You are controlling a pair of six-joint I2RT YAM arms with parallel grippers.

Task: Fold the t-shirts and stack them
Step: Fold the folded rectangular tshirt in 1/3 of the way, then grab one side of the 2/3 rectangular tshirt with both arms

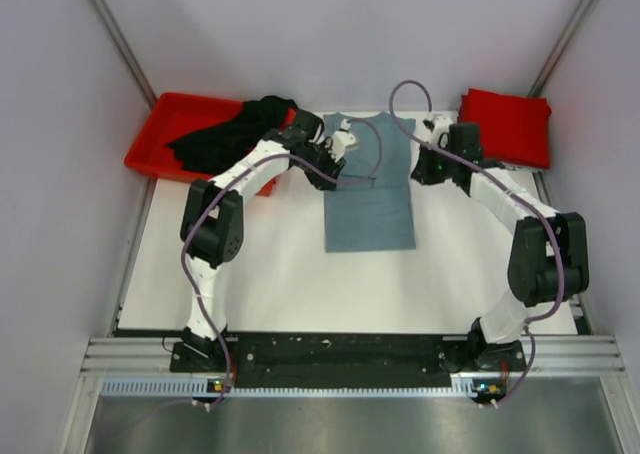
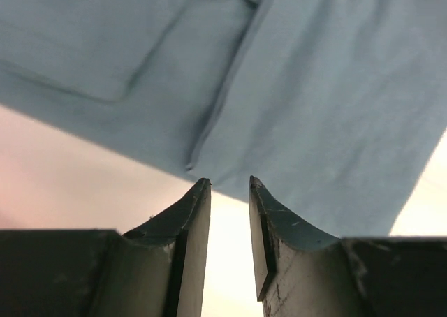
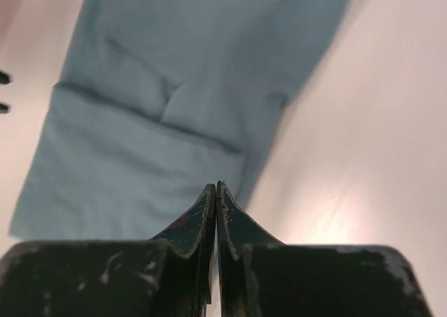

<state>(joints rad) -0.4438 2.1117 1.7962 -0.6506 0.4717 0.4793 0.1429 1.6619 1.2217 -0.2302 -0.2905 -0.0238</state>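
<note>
Dusty grey-blue, the folded t-shirt [image 1: 370,209] is lying as a long strip in the middle of the white table [image 1: 270,274], its near hem pointing toward the arm bases. Farther along it, the left gripper [image 2: 229,183] is hovering at the shirt's left edge, its jaws standing a little apart and holding nothing, with cloth showing just beyond the tips. At the shirt's right edge the right gripper [image 3: 216,186] is hanging with its jaws pressed together, nothing showing between them. Beyond the shirt's far left corner, the black t-shirt [image 1: 230,134] is spilling in a heap over the rim of the red bin [image 1: 160,134]. Beyond its far right corner, well apart, the red t-shirt [image 1: 505,126] is sitting folded
</note>
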